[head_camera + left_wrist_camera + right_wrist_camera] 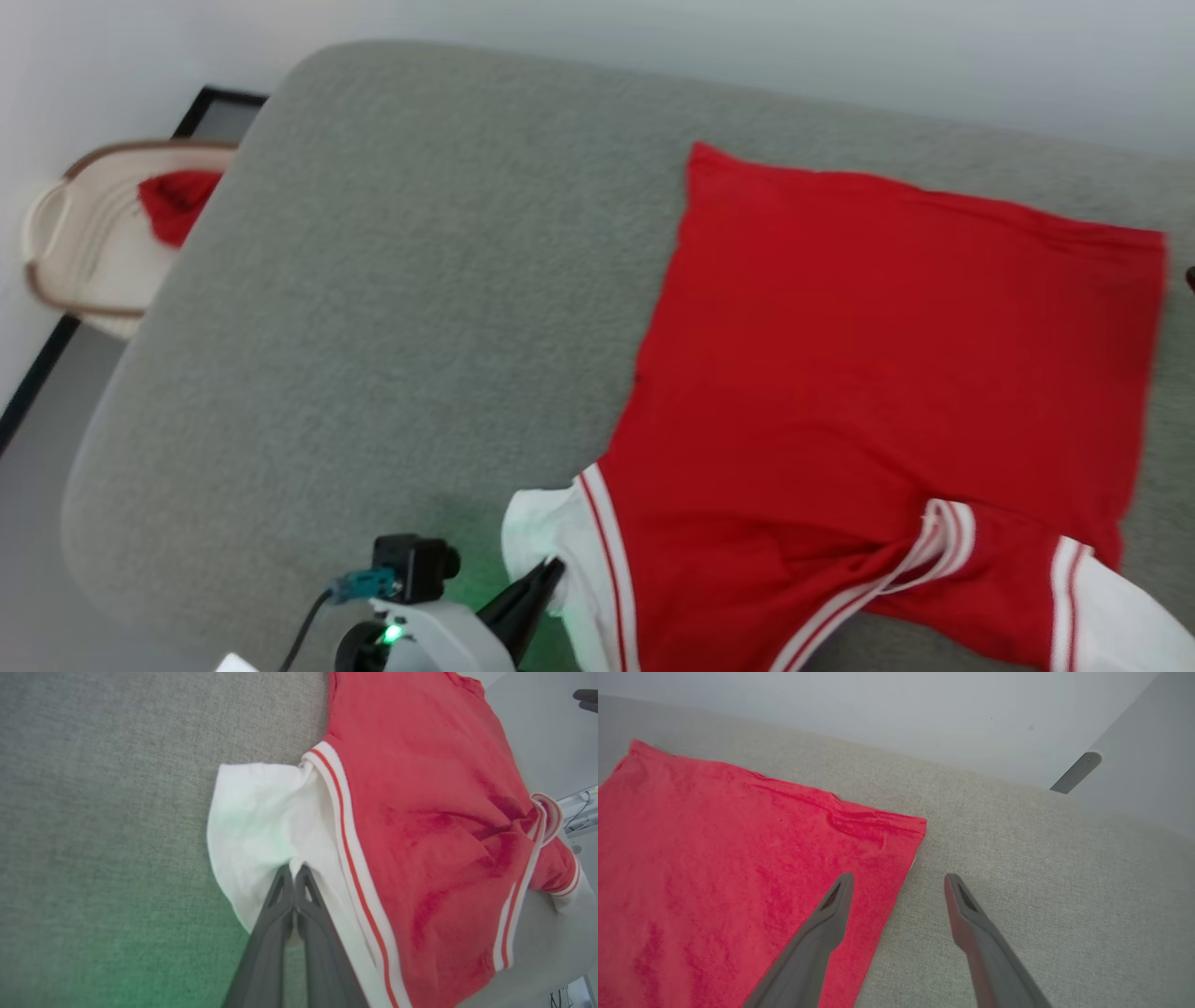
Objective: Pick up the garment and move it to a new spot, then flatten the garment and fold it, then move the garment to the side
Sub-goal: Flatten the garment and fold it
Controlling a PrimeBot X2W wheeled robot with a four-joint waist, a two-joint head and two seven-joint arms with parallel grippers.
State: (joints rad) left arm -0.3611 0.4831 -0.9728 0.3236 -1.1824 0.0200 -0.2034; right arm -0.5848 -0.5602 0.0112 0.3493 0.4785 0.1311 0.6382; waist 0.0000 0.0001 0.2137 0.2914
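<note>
The garment (887,373) lay spread on the grey cushion (401,327), red body flat and hem toward the wall. Its collar end ran off the head view's bottom edge, and the sleeve at the lower right corner was cut off too. The left gripper (546,583) had its jaws pressed together on the other white sleeve (252,812), the fabric puckering at the tips. How much cloth sat between them was hard to make out. The right gripper (899,882) hung over the hem's corner with its jaws spread wide and holding nothing, one finger above red fabric and the other above bare cushion. A beige basket (75,252) with a red cloth (173,201) was partly hidden behind the cushion's corner.
</note>
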